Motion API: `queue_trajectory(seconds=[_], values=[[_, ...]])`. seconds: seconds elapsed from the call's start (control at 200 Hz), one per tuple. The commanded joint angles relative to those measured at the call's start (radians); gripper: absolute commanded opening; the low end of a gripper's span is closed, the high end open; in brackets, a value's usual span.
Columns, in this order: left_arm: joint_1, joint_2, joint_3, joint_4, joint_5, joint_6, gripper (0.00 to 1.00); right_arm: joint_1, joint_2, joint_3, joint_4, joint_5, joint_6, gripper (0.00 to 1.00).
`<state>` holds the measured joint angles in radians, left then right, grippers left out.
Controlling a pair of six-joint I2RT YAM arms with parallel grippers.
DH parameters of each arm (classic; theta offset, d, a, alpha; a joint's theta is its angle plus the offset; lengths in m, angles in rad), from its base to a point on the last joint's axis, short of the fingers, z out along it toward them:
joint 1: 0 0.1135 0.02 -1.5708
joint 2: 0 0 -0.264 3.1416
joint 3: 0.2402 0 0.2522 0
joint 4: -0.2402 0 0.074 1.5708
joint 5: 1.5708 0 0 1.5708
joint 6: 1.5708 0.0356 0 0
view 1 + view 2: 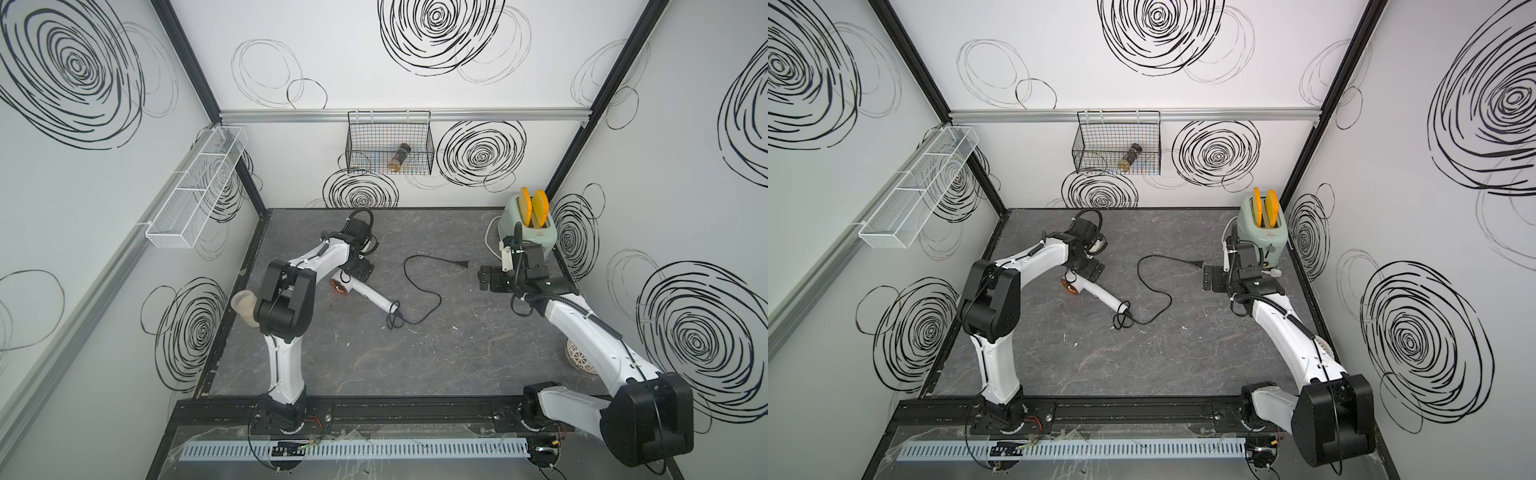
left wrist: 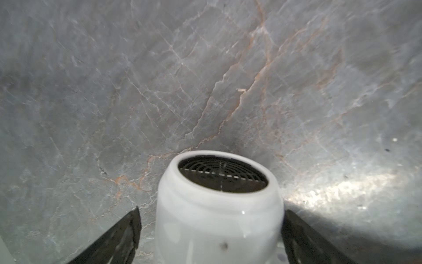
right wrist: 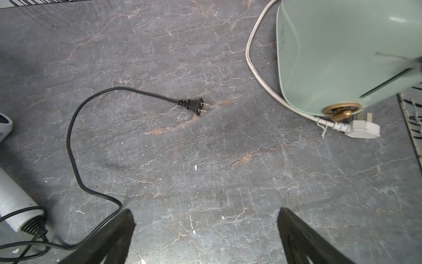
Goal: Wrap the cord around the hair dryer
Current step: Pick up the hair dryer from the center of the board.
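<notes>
The white hair dryer [image 1: 370, 297] [image 1: 1105, 297] lies on the grey marble table, copper-ringed nozzle toward the left arm, handle pointing to the table's middle. My left gripper [image 1: 358, 272] [image 1: 1090, 270] [image 2: 211, 212] is open and straddles the dryer's head [image 2: 217, 217]; a gap shows beside one finger. The black cord [image 3: 68, 137] runs from the handle end [image 3: 13, 201] in a loose curve to its two-prong plug [image 1: 464, 263] [image 1: 1198, 263] [image 3: 194, 106]. My right gripper [image 1: 490, 282] [image 1: 1214, 278] [image 3: 205, 214] hovers open just right of the plug, with only bare table between its fingers.
A mint-green toaster [image 1: 530, 237] [image 3: 331, 57] with yellow slices stands at the back right, its white cable [image 3: 251, 64] and plug [image 3: 363, 131] on the table. A wire basket [image 1: 365, 158] and a white mesh shelf [image 1: 195, 195] hang on the walls. A cup [image 1: 243, 307] sits behind the left arm.
</notes>
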<state>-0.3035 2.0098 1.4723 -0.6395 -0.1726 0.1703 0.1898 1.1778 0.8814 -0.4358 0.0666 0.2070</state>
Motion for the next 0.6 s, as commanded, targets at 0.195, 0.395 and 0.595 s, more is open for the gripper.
queue_trajectory(seconds=[0.195,0.395,0.595], values=[[0.01,0.022,0.01,-0.022,0.009,-0.002,0.73,0.027,-0.008,0.001,0.013,-0.098,-0.01,1.0],[0.025,-0.049,0.013,-0.027,-0.005,-0.021,0.5,0.205,0.046,0.021,0.039,-0.156,-0.067,0.99],[0.028,-0.136,0.006,-0.037,-0.038,-0.02,0.31,0.385,0.247,0.121,0.146,-0.192,-0.067,0.85]])
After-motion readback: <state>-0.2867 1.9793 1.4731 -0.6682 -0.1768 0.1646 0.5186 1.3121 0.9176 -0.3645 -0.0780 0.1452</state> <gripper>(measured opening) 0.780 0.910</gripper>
